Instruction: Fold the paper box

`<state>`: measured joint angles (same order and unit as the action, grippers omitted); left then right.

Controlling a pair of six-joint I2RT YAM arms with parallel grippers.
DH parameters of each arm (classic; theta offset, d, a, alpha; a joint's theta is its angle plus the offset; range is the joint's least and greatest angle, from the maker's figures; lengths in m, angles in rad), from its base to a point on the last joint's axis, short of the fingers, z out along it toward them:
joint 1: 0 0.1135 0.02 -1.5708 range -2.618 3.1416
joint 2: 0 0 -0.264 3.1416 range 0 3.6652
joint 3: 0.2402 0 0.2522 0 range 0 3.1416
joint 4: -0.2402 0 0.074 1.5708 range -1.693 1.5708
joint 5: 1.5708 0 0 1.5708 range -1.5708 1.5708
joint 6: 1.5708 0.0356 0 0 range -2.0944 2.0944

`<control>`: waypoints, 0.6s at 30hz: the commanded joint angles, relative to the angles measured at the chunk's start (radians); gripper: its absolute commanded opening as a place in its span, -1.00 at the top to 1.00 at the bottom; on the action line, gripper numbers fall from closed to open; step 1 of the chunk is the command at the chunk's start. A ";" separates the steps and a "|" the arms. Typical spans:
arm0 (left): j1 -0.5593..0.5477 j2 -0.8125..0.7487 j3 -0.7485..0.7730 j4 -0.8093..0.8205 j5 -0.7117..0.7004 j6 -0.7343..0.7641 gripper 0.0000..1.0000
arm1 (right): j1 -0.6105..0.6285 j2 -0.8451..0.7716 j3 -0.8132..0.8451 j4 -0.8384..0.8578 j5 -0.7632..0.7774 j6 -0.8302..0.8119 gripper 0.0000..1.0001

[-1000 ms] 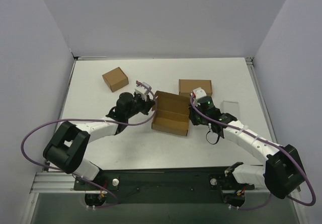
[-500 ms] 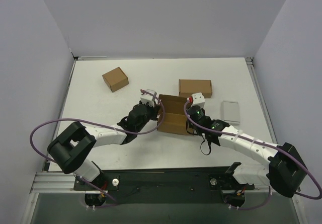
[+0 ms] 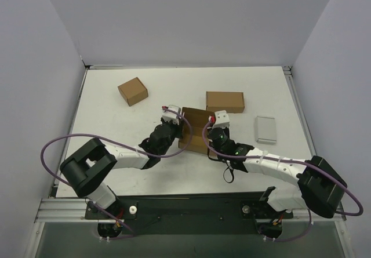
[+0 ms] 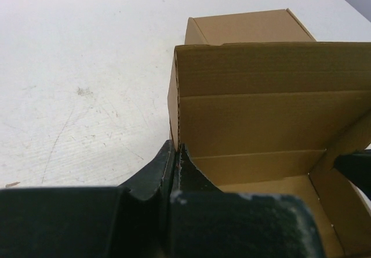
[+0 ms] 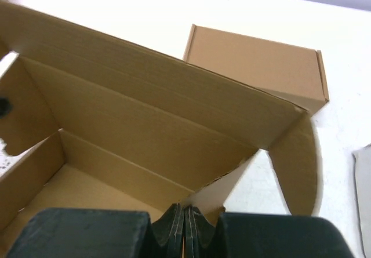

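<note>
The paper box (image 3: 195, 129) is brown cardboard, standing open at mid-table with its back panel upright. My left gripper (image 3: 181, 128) is shut on the box's left side wall. In the left wrist view that wall's edge runs down between the fingertips (image 4: 175, 152), with the box's inside (image 4: 261, 107) to their right. My right gripper (image 3: 210, 136) is shut on the right side wall. The right wrist view has the jaws (image 5: 184, 213) pinching that wall's lower corner, with the box's interior (image 5: 145, 113) ahead and a rounded flap (image 5: 298, 165) hanging at the right.
A small squarish brown carton (image 3: 133, 91) sits at the back left. A closed brown box (image 3: 225, 101) lies just behind the paper box, and shows as well in both wrist views (image 4: 249, 27) (image 5: 258, 66). A flat grey case (image 3: 266, 129) lies to the right.
Both arms have moved inward toward each other. The box's outline has narrowed and its panels stand more upright. The left gripper has closed on the left wall.
</note>
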<state>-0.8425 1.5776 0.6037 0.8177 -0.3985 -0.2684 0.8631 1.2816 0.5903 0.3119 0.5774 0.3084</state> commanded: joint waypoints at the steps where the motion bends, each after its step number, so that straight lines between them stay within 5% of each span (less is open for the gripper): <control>1: -0.021 0.059 -0.060 0.233 0.079 0.024 1.00 | 0.066 0.036 -0.046 0.348 0.027 -0.084 1.00; 9: -0.069 0.117 -0.143 0.363 0.012 0.029 1.00 | 0.145 0.082 -0.075 0.382 0.136 -0.092 1.00; 18: -0.104 0.076 -0.188 0.373 -0.051 0.044 1.00 | 0.188 0.018 0.006 0.126 0.185 -0.005 1.00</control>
<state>-0.9340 1.6760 0.4351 1.1961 -0.4217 -0.2424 1.0424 1.3651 0.5209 0.5716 0.7040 0.2367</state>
